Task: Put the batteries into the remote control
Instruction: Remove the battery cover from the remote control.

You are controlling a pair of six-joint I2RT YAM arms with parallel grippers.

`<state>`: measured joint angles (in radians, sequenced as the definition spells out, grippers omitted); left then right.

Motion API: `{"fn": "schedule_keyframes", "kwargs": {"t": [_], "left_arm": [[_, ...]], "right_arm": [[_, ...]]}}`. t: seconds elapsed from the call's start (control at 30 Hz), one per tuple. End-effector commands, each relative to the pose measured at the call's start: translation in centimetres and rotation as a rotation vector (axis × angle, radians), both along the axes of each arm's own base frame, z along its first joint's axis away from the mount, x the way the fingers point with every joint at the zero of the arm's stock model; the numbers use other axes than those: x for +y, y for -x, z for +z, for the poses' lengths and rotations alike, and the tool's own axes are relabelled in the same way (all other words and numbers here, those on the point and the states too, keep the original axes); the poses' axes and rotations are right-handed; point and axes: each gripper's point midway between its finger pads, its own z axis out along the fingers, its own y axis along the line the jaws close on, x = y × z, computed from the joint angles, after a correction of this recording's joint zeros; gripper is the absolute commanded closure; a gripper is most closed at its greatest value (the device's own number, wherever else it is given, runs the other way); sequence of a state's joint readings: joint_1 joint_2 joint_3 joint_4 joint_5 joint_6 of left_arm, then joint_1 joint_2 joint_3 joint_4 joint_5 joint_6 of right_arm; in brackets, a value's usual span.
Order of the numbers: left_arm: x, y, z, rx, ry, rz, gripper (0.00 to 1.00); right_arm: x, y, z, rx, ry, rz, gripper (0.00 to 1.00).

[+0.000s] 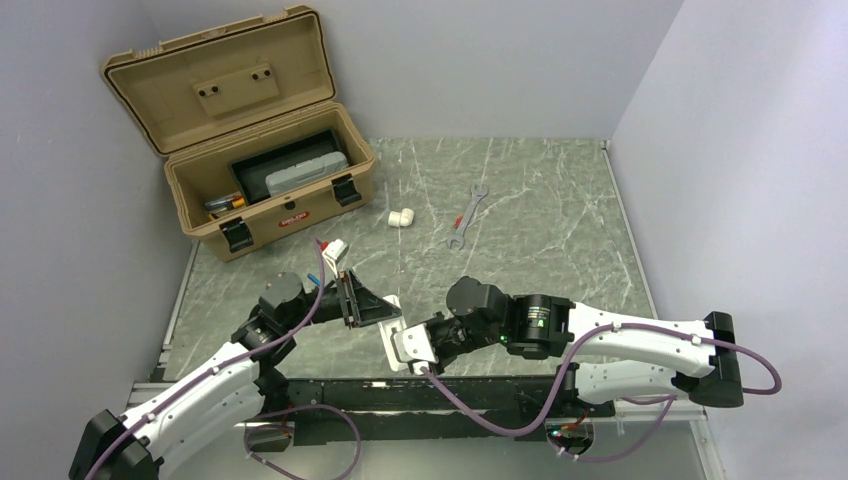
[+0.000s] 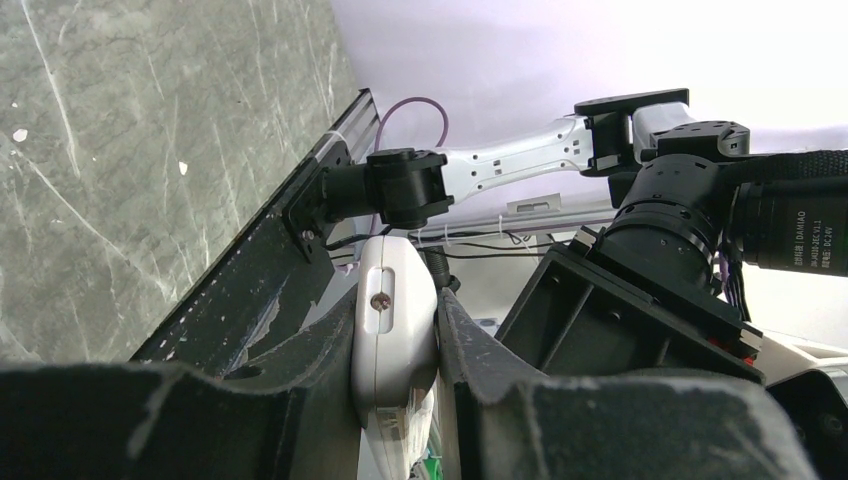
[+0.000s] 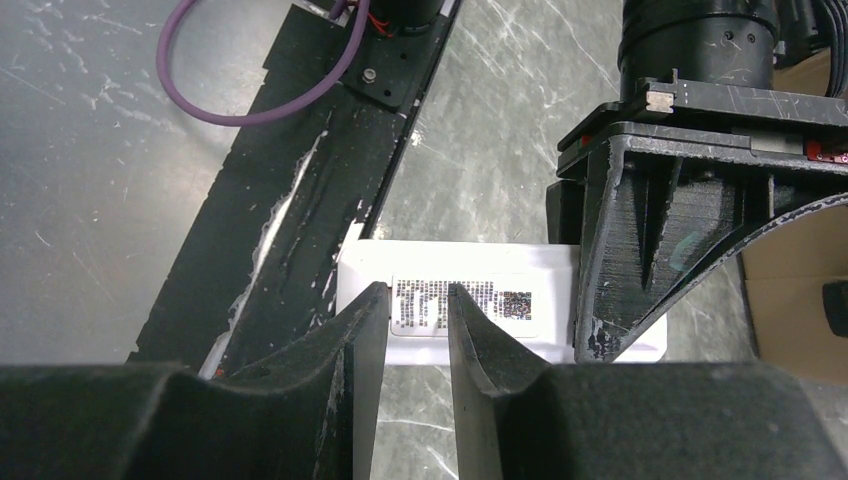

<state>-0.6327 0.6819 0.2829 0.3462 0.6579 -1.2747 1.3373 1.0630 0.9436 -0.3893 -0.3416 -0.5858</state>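
One grey-green veined table is your work surface, boxed in by plain pale walls, with a black rail along the near edge. Both arms reach to the near middle and meet just past that rail. Your left gripper is clamped on the remote control, one finger on each broad face, and holds it off the table. Your right gripper sits right at the remote's labelled face with the fingers only narrowly parted. You cannot tell whether they pinch anything. The tan toolbox stands far left with its lid up. Inside it is a grey case, and the orange-red batteries lie at its left end. A wrench and a white pipe elbow lie on the table to the right of the box, well apart from the grippers.
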Motion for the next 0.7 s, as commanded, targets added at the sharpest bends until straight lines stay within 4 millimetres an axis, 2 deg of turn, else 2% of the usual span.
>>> {"fn": "schedule_keyframes", "kwargs": {"t": [0.0, 0.67], "left_arm": [[-0.1, 0.2, 2.4, -0.067, 0.048, -0.012, 1.0], [-0.1, 0.4, 2.5, -0.06, 0.061, -0.017, 1.0]], "right_arm": [[0.6, 0.0, 1.9, -0.042, -0.06, 0.01, 0.69], [0.5, 0.1, 0.6, -0.052, -0.018, 0.013, 0.65]]}}
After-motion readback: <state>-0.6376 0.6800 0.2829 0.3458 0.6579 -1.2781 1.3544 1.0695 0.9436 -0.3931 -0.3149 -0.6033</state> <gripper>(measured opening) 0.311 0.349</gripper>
